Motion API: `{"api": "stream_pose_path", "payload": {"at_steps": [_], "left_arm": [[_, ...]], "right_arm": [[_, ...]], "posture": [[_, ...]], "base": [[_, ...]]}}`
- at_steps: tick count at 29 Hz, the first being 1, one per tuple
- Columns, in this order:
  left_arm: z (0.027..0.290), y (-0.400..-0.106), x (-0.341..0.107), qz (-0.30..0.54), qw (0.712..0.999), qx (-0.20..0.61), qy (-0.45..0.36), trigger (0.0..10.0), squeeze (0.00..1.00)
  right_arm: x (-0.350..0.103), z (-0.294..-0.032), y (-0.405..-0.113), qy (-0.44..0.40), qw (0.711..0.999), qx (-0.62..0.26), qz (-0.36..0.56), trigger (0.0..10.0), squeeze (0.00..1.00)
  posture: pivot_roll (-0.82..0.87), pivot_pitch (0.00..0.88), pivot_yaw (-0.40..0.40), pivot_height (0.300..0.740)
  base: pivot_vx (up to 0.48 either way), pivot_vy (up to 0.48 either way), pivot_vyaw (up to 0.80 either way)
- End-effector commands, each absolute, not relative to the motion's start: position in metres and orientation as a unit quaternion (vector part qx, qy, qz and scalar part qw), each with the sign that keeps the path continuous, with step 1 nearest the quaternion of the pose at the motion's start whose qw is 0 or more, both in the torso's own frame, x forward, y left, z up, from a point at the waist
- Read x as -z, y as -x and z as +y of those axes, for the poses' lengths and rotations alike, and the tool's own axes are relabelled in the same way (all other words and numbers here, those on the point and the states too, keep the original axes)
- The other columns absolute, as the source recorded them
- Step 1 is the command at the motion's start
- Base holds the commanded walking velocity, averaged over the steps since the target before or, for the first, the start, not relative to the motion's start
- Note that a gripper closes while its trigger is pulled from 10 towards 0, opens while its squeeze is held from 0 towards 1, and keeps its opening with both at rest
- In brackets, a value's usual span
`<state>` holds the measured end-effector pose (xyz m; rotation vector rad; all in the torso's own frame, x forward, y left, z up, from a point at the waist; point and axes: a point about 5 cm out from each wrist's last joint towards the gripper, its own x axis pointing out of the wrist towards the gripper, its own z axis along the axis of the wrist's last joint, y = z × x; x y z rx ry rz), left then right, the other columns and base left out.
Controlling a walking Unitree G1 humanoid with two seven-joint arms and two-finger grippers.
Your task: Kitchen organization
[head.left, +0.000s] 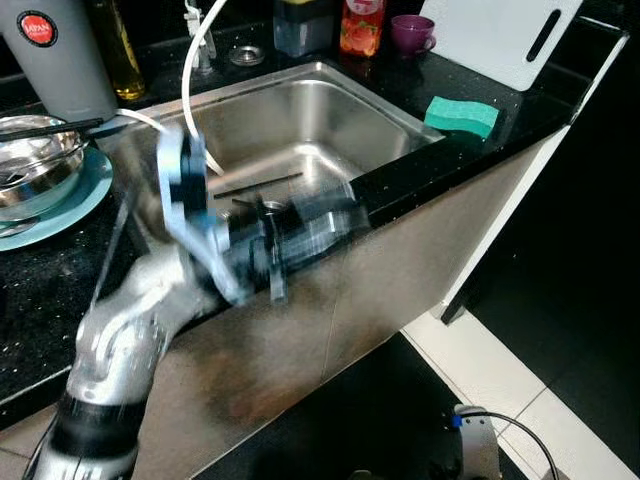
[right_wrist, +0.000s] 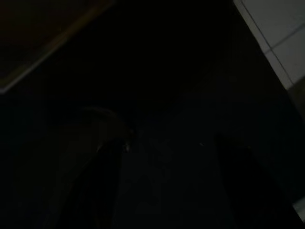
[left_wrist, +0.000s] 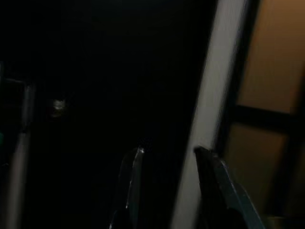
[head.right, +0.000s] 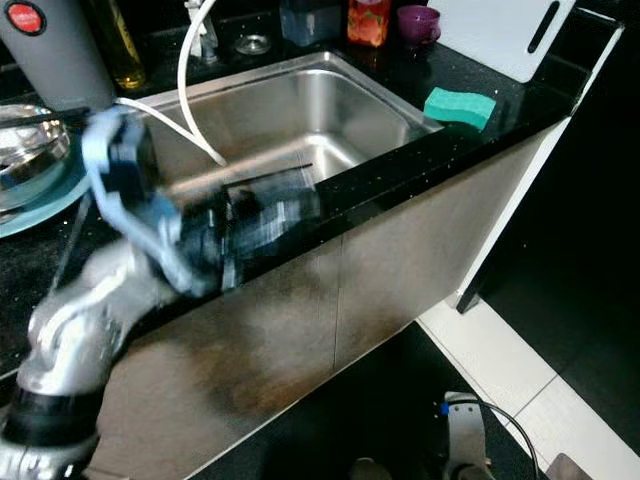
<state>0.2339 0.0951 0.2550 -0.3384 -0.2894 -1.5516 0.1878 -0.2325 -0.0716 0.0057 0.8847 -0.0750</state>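
My left arm reaches across the front edge of the steel sink, heavily blurred. Its left gripper hangs well above the black counter rim at the sink's near edge. In the left wrist view the left gripper is open, with nothing between its fingers. A green sponge lies on the counter right of the sink. A steel bowl with dark sticks across it sits on a teal plate at the left. In the very dark right wrist view the right gripper hangs open over dark floor.
A white hose loops into the sink. At the back stand a grey jug, an oil bottle, a red bottle, a purple cup and a white cutting board. Pale floor tiles lie lower right.
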Motion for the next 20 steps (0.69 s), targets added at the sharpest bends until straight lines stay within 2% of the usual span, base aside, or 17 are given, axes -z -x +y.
{"api": "stream_pose_path", "payload": {"at_steps": [1,4,9,20], "left_arm": [[0.090,-0.223,-0.252,-0.111,0.666,0.722,0.151,10.0,0.00],[0.089,-0.216,-0.244,-0.085,0.660,0.730,0.153,10.0,0.00],[0.094,-0.201,-0.203,0.010,0.678,0.720,0.149,10.0,0.00],[0.099,-0.183,-0.183,0.076,0.669,0.723,0.157,10.0,0.00]], "right_arm": [[0.074,-0.233,-0.182,-0.007,0.900,0.039,0.434,10.0,0.00],[0.074,-0.234,-0.182,-0.008,0.900,0.039,0.433,10.0,0.00],[0.073,-0.236,-0.184,-0.007,0.901,0.034,0.432,10.0,0.00],[0.072,-0.235,-0.185,-0.011,0.902,0.030,0.430,10.0,0.00]], "posture": [[0.00,0.123,0.007,0.740],[0.00,0.127,0.002,0.740],[0.00,0.133,-0.015,0.740],[0.02,0.130,-0.015,0.740]], "base": [[0.000,0.000,0.00],[0.000,0.000,0.00],[0.000,0.000,0.00],[0.000,0.000,0.00]]}}
